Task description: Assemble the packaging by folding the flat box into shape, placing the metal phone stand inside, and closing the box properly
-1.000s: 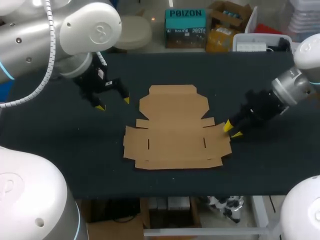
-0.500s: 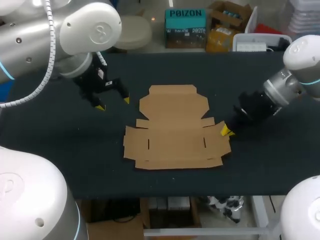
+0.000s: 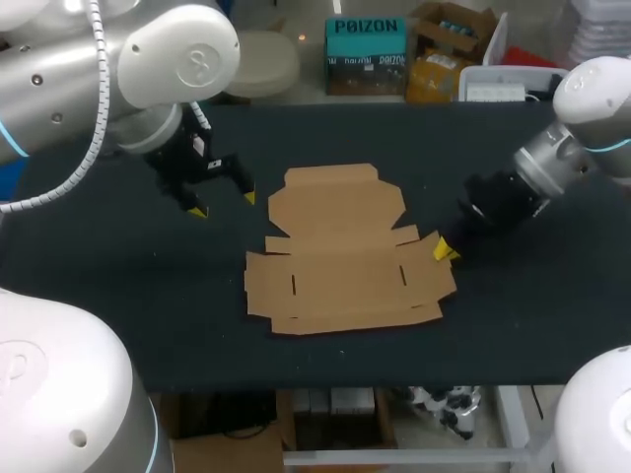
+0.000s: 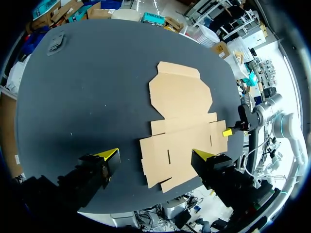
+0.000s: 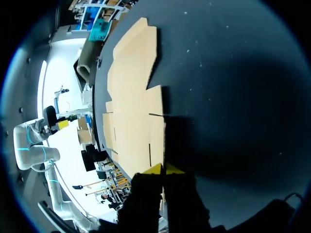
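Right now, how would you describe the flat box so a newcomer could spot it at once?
Start from the dark table. In its middle lies the flat box, with the right gripper at its right edge. It is the only tan cardboard sheet there, unfolded, with notched flaps and two slits.

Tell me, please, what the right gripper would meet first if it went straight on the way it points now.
The flat box. The right gripper points toward its right side flap and sits at that flap's edge; the wrist view shows cardboard directly ahead. Whether it touches yet is unclear.
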{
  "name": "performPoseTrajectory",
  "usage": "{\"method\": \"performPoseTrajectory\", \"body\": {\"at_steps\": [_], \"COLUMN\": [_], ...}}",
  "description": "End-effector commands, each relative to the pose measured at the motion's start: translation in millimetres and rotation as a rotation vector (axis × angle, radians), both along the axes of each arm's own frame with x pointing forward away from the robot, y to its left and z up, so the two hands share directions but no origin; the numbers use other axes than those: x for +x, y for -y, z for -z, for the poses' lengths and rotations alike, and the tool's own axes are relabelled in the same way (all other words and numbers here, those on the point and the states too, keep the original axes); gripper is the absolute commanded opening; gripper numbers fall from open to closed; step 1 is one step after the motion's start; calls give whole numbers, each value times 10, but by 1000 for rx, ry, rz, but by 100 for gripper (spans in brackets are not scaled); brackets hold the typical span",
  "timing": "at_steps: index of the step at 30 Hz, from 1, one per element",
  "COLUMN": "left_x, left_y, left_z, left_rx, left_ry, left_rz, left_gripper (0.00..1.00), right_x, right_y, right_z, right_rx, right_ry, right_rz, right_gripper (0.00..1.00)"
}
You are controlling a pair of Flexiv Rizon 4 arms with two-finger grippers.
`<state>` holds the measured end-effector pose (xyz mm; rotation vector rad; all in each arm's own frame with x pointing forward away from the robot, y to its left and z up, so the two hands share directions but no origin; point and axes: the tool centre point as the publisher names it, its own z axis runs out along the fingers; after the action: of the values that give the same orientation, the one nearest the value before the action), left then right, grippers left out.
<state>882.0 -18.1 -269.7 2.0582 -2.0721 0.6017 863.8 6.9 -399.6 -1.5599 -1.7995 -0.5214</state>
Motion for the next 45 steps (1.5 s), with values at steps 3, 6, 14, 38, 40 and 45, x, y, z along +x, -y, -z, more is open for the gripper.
{"method": "performPoseTrajectory", "body": {"at_steps": [3, 6, 14, 38, 40, 45], "left_x": [-2, -2, -2, -9, -21, -64], "left_y": [5, 5, 5, 0, -8, 15], "left_z": [-2, -2, -2, -36, -47, 31], "left_rx": [1, 1, 1, -18, -27, -15], "left_ry": [1, 1, 1, 13, 14, 21], "left_rz": [-1, -1, -1, -34, -46, -74], "left_gripper": [100, 100, 100, 100, 100, 0], "right_x": [35, 10, -7, 437, 467, 519], "right_y": [3, 2, 101, 831, 840, 800], "right_z": [-10, -29, -126, -1194, -1193, -1181], "right_rx": [6, 5, 17, -68, -66, -81], "right_ry": [-19, -15, 1, 312, 324, 360], "right_rz": [-19, -18, 5, -15, -16, -27], "right_gripper": [0, 0, 100, 89, 85, 42]}}
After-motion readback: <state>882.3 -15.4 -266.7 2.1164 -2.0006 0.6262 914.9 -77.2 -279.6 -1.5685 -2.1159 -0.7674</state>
